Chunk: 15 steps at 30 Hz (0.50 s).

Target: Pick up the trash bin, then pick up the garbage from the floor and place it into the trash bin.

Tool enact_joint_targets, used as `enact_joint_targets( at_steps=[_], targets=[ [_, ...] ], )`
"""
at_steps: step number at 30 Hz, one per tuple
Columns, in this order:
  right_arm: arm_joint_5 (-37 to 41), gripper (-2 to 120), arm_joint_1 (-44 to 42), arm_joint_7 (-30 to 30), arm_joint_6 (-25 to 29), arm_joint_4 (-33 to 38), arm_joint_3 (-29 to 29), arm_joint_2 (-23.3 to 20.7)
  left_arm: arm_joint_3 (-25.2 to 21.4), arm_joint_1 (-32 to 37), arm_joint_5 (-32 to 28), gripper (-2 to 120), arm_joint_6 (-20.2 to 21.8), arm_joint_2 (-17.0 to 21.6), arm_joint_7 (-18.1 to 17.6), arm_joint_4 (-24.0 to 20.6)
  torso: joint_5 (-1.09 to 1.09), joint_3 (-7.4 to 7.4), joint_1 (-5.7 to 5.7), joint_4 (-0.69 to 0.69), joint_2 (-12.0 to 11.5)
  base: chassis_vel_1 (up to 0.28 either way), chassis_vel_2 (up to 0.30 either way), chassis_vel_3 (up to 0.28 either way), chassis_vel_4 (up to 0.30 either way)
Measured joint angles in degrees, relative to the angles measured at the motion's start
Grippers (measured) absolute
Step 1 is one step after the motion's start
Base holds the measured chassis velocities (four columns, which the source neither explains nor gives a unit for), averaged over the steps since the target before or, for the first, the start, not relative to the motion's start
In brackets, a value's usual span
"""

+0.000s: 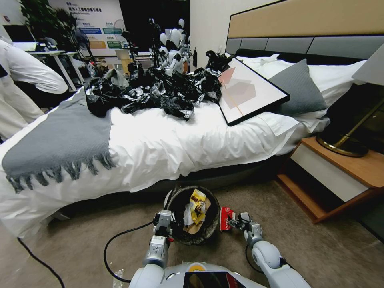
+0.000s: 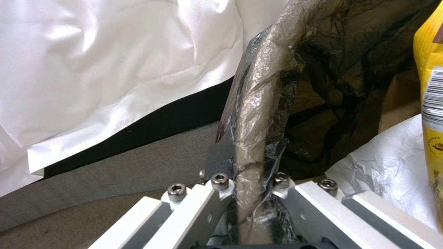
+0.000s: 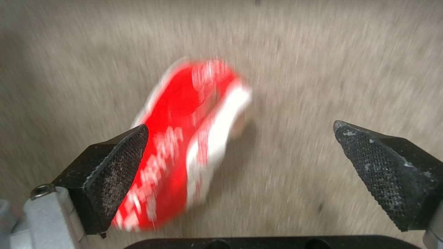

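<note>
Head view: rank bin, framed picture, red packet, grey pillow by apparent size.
1. Framed picture.
2. Bin, nearer the camera.
3. Grey pillow.
4. Red packet, beside the bin.

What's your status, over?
Left gripper shut on trash bin rim. Right gripper open beside red-and-white packet above carpet. Yellow wrapper binned. Nothing blocking.
</note>
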Motion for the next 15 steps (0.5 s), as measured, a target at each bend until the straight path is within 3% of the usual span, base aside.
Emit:
enact_joint_targets(
  at_steps=[10,13,15],
  targets=[
    [-0.4,100,1.3,-1.3,1.1,-4.8,0.0,1.7,-0.1,0.0,0.0,0,0.0,0.0,0.0,-0.2,0.01,0.0,0.0,0.0,0.0,0.0,0.0,0.0,0.0],
    [-0.5,98,1.7,-2.1,2.1,-5.8,0.0,2.1,0.0,0.0,0.1,0,0.0,0.0,0.0,-0.1,0.0,0.0,0.0,0.0,0.0,0.0,0.0,0.0,0.0],
    [-0.8,91,2.1,-3.2,3.4,-6.5,0.0,2.3,0.1,0.0,0.1,0,0.0,0.0,0.0,0.0,0.01,0.0,0.0,0.0,0.0,0.0,0.0,0.0,0.0]
  ],
)
